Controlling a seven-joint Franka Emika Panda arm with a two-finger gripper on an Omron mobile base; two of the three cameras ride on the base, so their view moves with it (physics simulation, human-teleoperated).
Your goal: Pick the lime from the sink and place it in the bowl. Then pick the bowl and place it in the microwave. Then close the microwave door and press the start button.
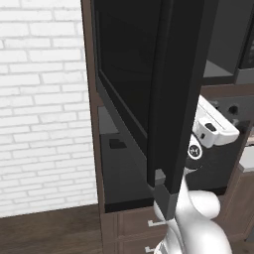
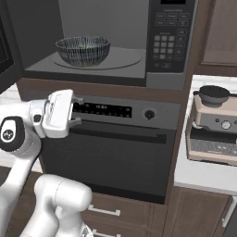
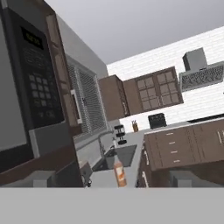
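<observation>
One bowl [image 2: 83, 51] sits inside your open microwave [image 2: 115, 69], above and just right of your empty, wide-open end effector [image 2: 77, 111], which hangs below it before the oven [image 2: 120, 152]; no keypad [image 2: 169, 44] lettering is legible.

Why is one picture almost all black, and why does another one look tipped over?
In the left base view the open microwave door stands close before the camera, dark and unlit; in the hand view the kitchen leans because that camera tilts with the hand; the right base view is evenly lit, the bowl sharp.
</observation>
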